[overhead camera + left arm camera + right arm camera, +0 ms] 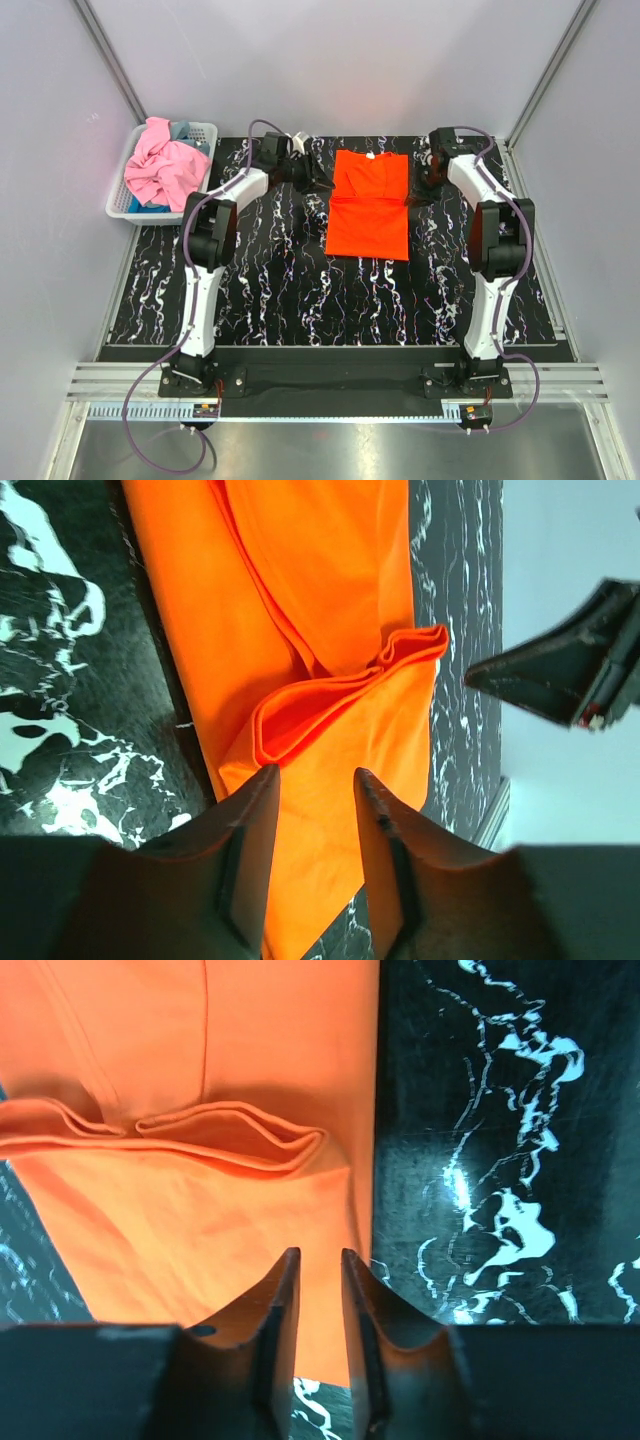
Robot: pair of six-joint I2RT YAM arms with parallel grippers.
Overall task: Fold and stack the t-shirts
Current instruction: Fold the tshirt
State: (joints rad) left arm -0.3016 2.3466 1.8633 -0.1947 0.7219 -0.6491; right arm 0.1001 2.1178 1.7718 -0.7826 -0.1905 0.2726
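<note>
Holding basket (118,207): pink t-shirt (160,165), blue-grey t-shirt (183,132) | table (300,290): orange t-shirt (370,205)

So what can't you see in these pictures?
- Top view: the blue-grey t-shirt is mostly buried under the pink t-shirt in the white basket.
- Top view: the left hand and right hand are too small and dark against the table to show their fingers.
- Top view: the orange t-shirt hides its lower layers under its own fold.
- Wrist views: picture edges cut off most of the orange t-shirt.
</note>
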